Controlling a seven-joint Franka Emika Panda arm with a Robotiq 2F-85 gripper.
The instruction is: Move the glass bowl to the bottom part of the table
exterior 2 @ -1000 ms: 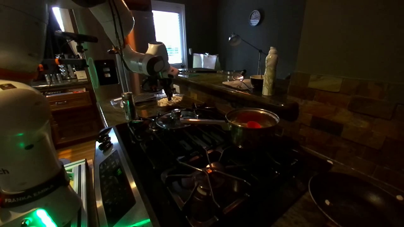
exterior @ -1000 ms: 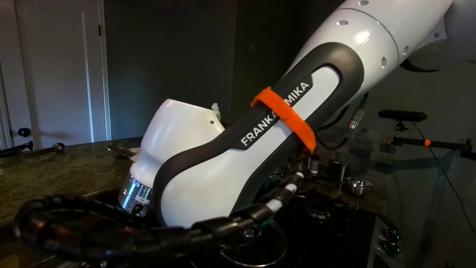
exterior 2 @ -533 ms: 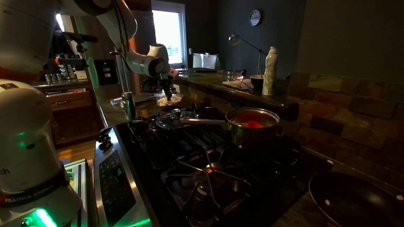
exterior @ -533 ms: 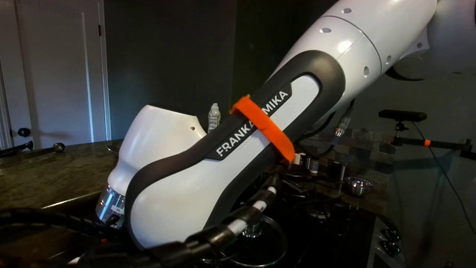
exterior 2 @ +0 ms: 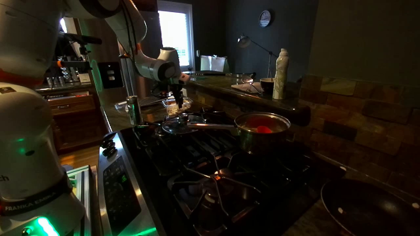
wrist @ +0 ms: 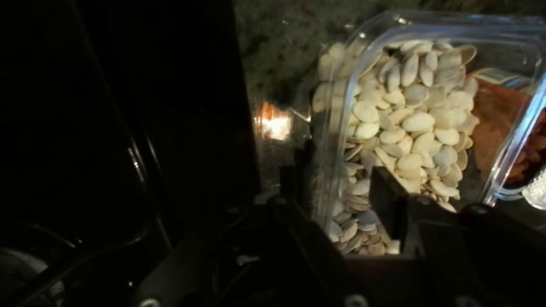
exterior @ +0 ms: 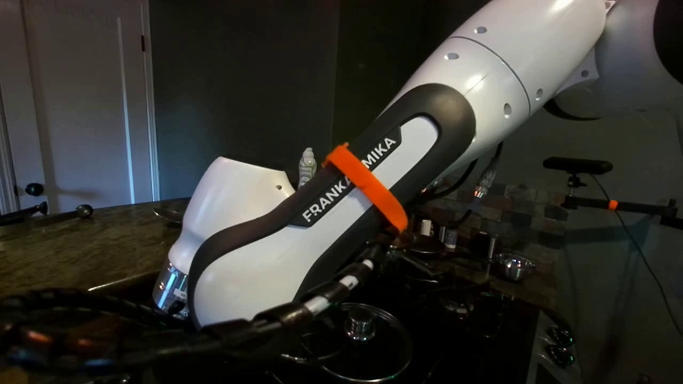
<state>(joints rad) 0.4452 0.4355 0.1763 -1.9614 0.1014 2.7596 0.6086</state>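
Note:
The glass bowl, clear and squarish with pale cream seeds, fills the right of the wrist view. In an exterior view the bowl sits beyond the stovetop on the dark speckled countertop, by the stove's edge. My gripper is open astride the bowl's left wall. One finger is inside over the seeds, the other outside; a gap shows between them around the wall. An exterior view shows the gripper pointing down at the bowl. In an exterior view the arm hides gripper and bowl.
The black stovetop holds a round glass lid and a saucepan with a red utensil. A tall shaker stands left of the bowl. A raised counter ledge runs behind. Red-brown contents lie beyond the bowl's right wall.
The arm lowered, then shifted back slightly. In an exterior view the gripper is a little lower and to the right, and the bowl appears slightly nearer the stove with more rim showing.

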